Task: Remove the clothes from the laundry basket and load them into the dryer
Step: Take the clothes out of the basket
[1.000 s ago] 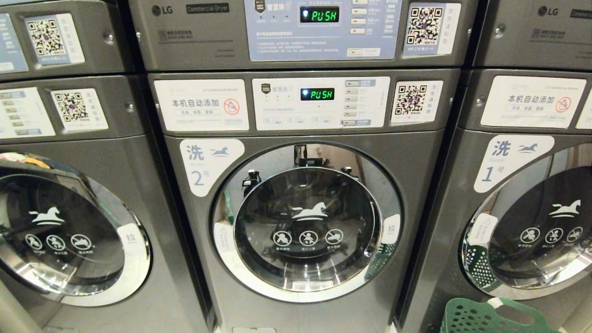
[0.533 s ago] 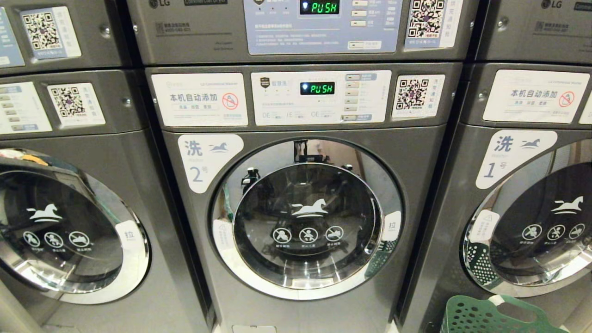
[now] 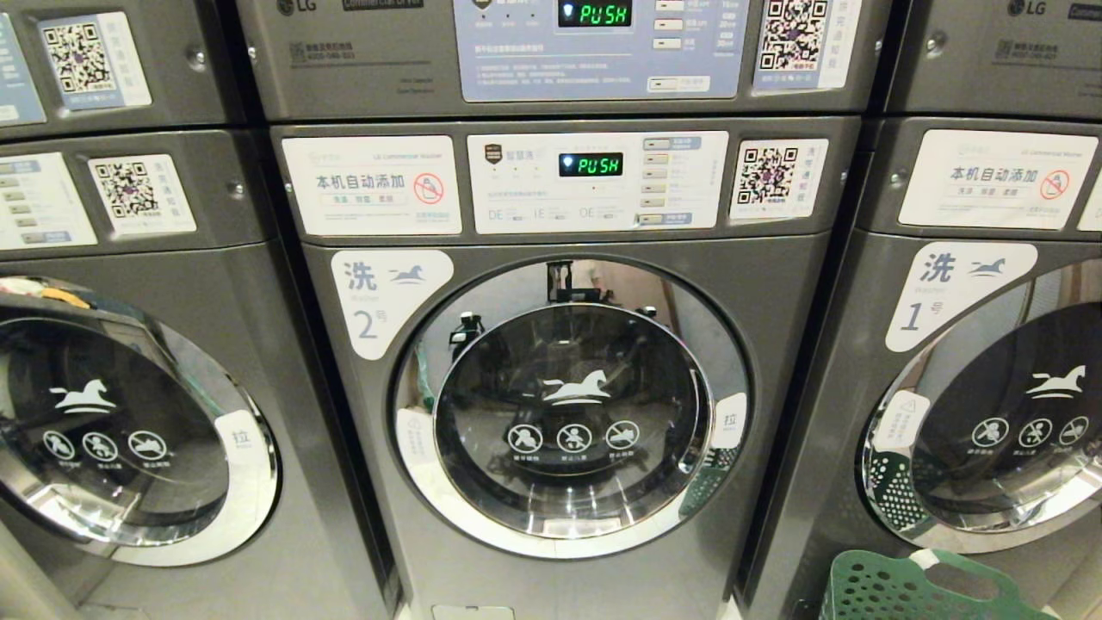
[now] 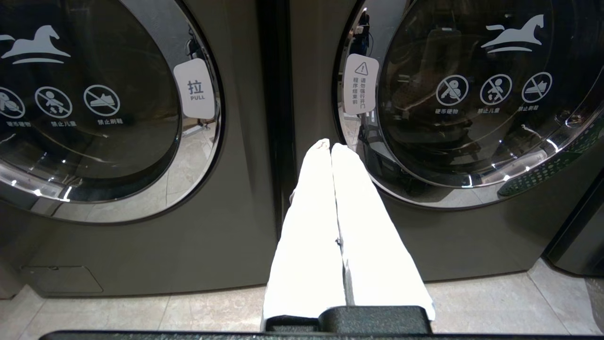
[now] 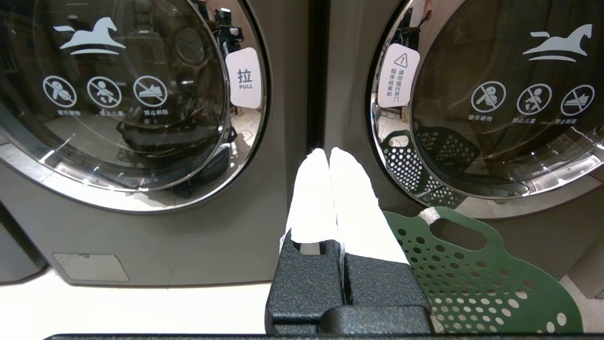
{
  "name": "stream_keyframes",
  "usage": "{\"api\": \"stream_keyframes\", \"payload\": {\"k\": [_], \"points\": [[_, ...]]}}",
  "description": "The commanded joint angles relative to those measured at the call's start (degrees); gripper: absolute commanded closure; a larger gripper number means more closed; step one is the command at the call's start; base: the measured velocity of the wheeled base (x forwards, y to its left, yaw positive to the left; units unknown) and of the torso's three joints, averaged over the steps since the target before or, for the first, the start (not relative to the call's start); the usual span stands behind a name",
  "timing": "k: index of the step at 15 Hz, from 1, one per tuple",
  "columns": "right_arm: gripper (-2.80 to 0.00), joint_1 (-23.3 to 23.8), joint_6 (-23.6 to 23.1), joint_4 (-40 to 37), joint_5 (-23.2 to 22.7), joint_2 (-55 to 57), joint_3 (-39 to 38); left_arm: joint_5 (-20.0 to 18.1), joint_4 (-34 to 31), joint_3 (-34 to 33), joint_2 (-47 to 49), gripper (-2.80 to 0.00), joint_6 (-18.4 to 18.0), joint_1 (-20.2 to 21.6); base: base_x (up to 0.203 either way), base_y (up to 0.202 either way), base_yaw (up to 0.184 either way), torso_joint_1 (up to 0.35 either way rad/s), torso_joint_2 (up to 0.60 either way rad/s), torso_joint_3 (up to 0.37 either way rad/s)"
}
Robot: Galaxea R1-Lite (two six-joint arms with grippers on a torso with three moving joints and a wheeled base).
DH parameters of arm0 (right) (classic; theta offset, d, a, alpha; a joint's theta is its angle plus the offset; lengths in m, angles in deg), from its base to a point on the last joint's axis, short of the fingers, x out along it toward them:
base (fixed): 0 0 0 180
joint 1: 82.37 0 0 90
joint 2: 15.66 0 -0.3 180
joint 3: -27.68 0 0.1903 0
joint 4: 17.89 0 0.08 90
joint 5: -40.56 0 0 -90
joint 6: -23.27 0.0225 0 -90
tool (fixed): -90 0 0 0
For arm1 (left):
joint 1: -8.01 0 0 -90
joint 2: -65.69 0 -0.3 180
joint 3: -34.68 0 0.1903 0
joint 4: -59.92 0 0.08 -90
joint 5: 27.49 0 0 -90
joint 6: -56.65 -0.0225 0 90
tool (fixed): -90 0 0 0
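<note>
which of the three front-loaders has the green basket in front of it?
The right-hand machine, labelled 1. The green laundry basket sits on the floor at its foot; the middle machine, labelled 2, and the left machine have none.

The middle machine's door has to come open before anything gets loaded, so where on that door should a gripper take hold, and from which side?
Probably at the right edge of the middle door, by the white pull label. The warning tag sits on the opposite, left rim, which suggests hinges there. Come in from the front right and hook behind the chrome ring. The right gripper, shut, points nearest that edge.
</note>
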Motion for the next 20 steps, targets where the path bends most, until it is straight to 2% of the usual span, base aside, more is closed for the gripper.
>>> {"api": "stream_keyframes", "payload": {"k": [1,7,20], "points": [[0.0,0.0,0.0,0.0,0.0,0.0,0.0,0.0,0.0,0.0,0.0,0.0,0.0,0.0,0.0,0.0,0.0,0.0,0.0,0.0],[0.0,0.0,-0.7,0.0,0.0,0.0,0.0,-0.1,0.0,0.0,0.1,0.0,-1.1,0.0,0.0,0.0,0.0,0.0,0.0,0.0],[0.0,0.0,-0.4,0.0,0.0,0.0,0.0,-0.2,0.0,0.0,0.0,0.0,-1.0,0.0,0.0,0.0,0.0,0.0,0.0,0.0]]}}
